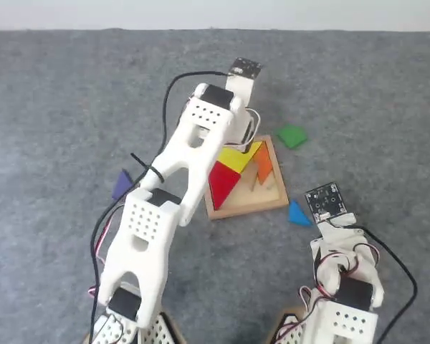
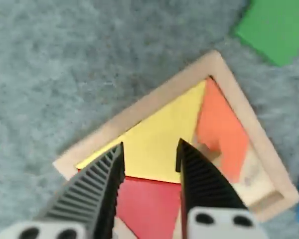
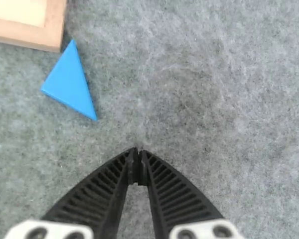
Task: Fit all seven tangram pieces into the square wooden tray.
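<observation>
The square wooden tray (image 1: 245, 208) lies mid-table and holds a yellow piece (image 1: 236, 157), a red triangle (image 1: 222, 182) and an orange piece (image 1: 264, 163). In the left wrist view my left gripper (image 2: 149, 152) hangs open and empty just over the yellow piece (image 2: 154, 142), with the red triangle (image 2: 152, 204) and the orange piece (image 2: 222, 132) beside it. A green piece (image 1: 292, 136) lies outside the tray's far corner. A blue triangle (image 3: 70, 85) rests on the felt by the tray's corner (image 3: 35, 27); my right gripper (image 3: 136, 153) is shut and empty, a short way from it.
A purple triangle (image 1: 122, 184) lies on the grey felt to the left of the left arm (image 1: 193, 143). The right arm (image 1: 344, 269) stands at the near right. Bare wood (image 2: 256, 174) shows in the tray beside the orange piece.
</observation>
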